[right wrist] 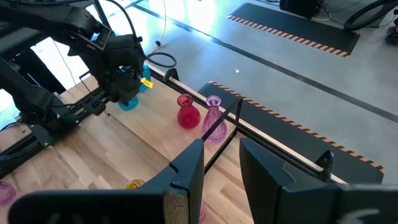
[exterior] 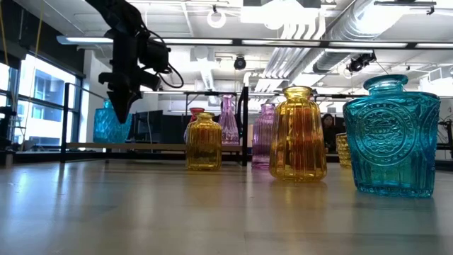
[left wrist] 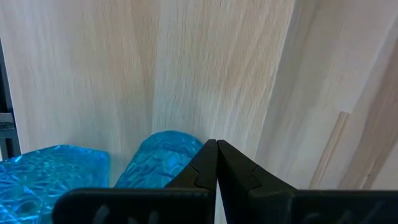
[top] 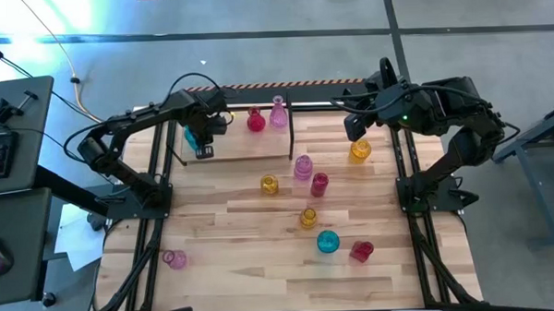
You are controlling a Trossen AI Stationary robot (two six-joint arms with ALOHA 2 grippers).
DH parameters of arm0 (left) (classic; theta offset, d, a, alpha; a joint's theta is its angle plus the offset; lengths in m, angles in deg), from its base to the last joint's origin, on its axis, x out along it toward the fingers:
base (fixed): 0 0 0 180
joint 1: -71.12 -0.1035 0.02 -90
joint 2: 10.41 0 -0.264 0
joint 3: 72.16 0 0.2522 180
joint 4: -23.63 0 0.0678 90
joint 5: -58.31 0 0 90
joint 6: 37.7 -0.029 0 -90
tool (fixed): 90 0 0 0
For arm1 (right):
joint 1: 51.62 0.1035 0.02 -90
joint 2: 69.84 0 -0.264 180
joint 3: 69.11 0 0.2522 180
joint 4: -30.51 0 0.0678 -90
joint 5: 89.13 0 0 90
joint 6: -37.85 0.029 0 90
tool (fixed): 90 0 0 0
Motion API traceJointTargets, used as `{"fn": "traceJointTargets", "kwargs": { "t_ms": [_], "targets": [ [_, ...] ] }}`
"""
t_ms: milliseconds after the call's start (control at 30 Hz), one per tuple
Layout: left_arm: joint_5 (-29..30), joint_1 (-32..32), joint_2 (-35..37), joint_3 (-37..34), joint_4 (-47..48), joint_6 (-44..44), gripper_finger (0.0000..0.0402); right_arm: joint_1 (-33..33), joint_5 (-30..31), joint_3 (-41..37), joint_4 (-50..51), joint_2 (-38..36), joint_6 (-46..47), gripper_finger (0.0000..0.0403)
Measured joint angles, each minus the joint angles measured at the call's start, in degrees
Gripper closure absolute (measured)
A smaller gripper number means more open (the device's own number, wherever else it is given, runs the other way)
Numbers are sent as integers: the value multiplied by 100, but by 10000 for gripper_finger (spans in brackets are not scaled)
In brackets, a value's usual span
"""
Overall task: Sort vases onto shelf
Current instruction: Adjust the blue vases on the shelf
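The shelf (top: 249, 145) stands at the table's far edge, left of centre, with a cyan vase (top: 194, 138), a red vase (top: 255, 120) and a pink vase (top: 278, 113) standing on its wooden plank (exterior: 152, 146). My left gripper (left wrist: 216, 145) is shut and points down over the plank's left part, close beside the cyan vase (left wrist: 163, 157). A second cyan shape (left wrist: 53, 180) shows beside it in the left wrist view. My right gripper (right wrist: 221, 167) hangs open and raised over the table's far right, with nothing between its fingers.
Loose vases stand on the table: pink (top: 302, 167), yellow (top: 269, 184), red (top: 320, 184), amber (top: 360, 151), yellow (top: 309, 216), cyan (top: 327, 241), red (top: 361, 251) and pink (top: 174, 259). The shelf's black rods (top: 291, 127) rise at its right end.
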Motion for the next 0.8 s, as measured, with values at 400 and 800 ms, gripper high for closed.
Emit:
{"fn": "traceJointTargets", "kwargs": {
  "t_ms": [400,800],
  "targets": [
    [63,-92,0,2,4,-50,401,0,1,0,0,0,-2,316],
    [312,-92,2,2,2,-199,401,0,1,0,0,0,-2,316]
  ]
}}
